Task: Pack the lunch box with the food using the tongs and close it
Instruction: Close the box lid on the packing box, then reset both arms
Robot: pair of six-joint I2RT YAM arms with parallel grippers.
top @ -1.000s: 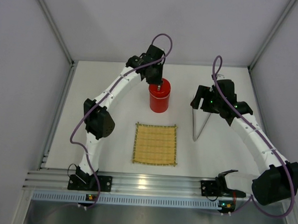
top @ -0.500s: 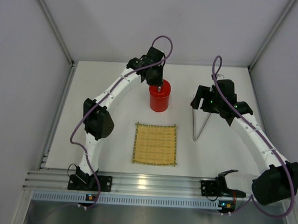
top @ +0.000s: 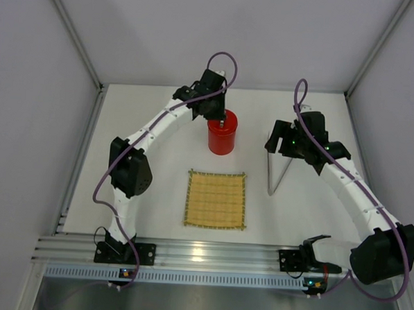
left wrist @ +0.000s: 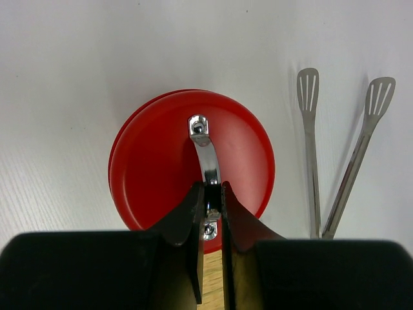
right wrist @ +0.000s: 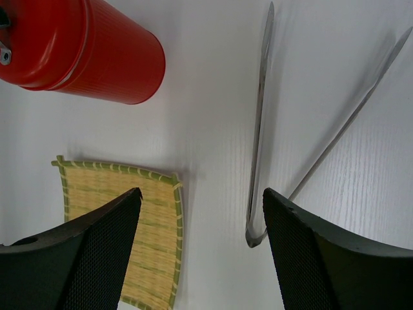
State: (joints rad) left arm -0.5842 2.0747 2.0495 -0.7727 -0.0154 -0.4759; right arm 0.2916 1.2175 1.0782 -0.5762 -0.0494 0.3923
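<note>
1. The left gripper stood over the red lunch box, toward the far middle of the surface. Its fingers were pinched narrow on the silver strap handle of the round lid, near one riveted end.
2. The lid sat on the box. It looked rigid and light. The polished strap is probably slippery, so a grip at its raised middle would likely lift straighter than one near the rivet.
3. The yellow bamboo mat lay flat, near and in front of the box. No food showed in any view.
4. The tongs lay flat to the right, apart from the box, with the slotted tips pointing away and the joined end nearest the arm bases.
5. Thin, springy and smooth, they would probably skate on the surface. Both arms are best clasped partway up from the joint.
6. The right gripper hovered over the tongs, its fingers spread wide and holding nothing.
</note>
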